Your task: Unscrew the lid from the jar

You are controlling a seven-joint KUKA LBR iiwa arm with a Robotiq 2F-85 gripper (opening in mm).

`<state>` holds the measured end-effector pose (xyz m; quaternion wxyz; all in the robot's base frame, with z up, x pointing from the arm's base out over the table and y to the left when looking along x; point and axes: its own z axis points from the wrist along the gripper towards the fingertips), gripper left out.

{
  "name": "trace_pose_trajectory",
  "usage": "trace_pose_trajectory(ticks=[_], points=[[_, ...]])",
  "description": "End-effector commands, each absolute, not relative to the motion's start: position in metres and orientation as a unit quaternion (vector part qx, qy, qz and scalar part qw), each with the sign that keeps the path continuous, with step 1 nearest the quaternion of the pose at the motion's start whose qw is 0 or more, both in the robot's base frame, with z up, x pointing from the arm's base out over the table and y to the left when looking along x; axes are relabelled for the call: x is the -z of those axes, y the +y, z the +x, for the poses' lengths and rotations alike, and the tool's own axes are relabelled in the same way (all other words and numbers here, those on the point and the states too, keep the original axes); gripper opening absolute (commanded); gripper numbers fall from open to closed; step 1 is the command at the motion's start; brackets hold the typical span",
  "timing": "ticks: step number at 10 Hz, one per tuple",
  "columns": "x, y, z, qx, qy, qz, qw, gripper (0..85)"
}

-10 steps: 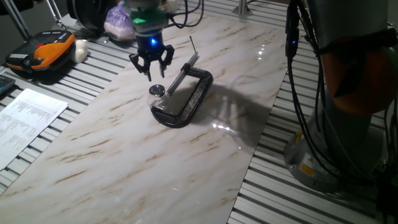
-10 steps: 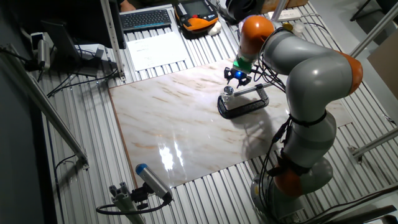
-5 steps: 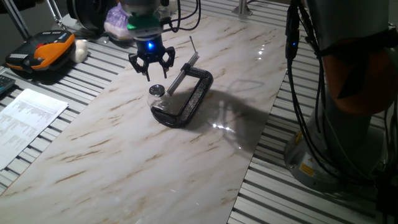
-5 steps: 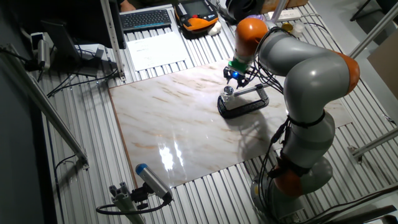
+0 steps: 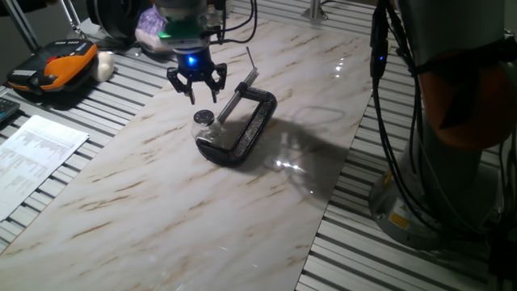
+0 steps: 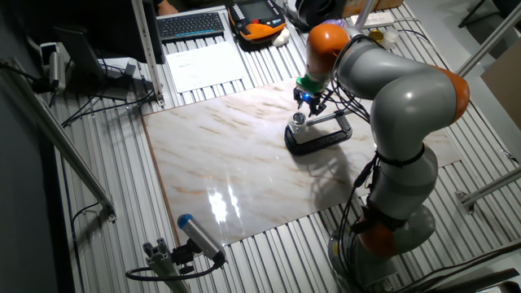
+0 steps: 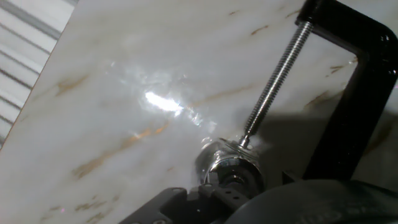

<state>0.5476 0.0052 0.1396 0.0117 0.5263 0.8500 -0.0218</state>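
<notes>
The tiny clear glass jar stands on the marble tabletop, pinched in a black C-clamp. Its silvery lid sits on top. My gripper hangs above and just behind the jar, apart from it, with fingers spread and empty. In the other fixed view the gripper is above the jar and the clamp. In the hand view the shiny lid lies low in the frame, where the clamp's threaded screw ends. My fingertips cannot be made out there.
The marble slab lies on a slatted metal bench. A paper sheet and an orange-black device lie to the left. The robot base and cables stand at the right. A blue-tipped camera is mounted at the front edge.
My gripper has kept its place above the jar, staying open. The jar, lid and clamp have not moved.
</notes>
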Motion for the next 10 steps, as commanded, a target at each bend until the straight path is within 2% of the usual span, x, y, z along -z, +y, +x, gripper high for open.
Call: trace_pose_trajectory(ticks=[1, 2, 3, 10], points=[[-0.1396, 0.0049, 0.5477, 0.026, 0.785, 0.619, 0.010, 51.0], [-0.1397, 0.0048, 0.5475, 0.022, 0.779, 0.627, 0.009, 51.0], [-0.1395, 0.0048, 0.5475, 0.012, 0.774, 0.634, 0.007, 34.0], [-0.1390, 0.0042, 0.5473, -0.005, 0.759, 0.651, 0.005, 34.0]])
